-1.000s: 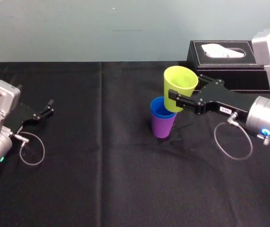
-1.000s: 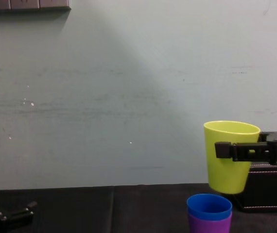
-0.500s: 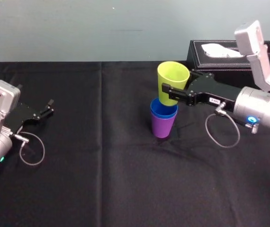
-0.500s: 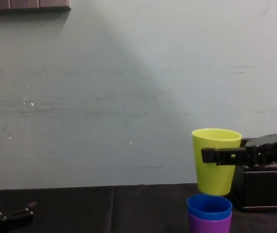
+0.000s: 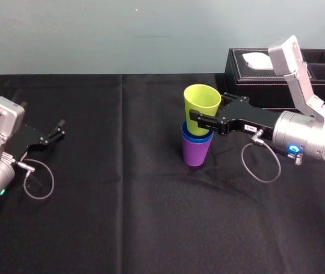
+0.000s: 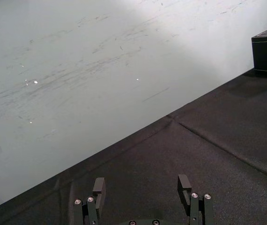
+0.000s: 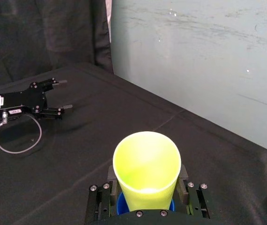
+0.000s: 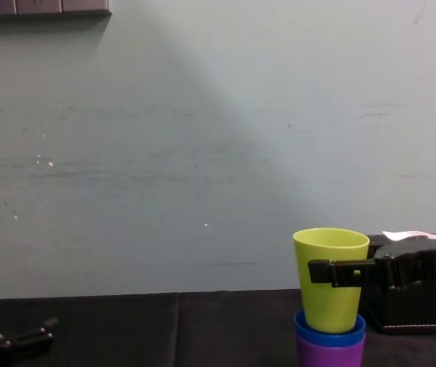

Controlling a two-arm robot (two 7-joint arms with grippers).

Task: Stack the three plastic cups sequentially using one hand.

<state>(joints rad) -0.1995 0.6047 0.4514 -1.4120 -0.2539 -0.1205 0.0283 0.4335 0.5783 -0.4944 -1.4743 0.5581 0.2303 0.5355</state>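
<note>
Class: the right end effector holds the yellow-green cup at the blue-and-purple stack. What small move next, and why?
Probably ease straight down: the right end effector grips the yellow-green cup, whose base is just inside the blue cup, with most of its wall above that rim.

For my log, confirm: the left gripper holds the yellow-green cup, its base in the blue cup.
Wrong arm: the head view shows the right gripper holding the yellow-green cup, base in the blue cup; the left gripper sits open, far aside.
</note>
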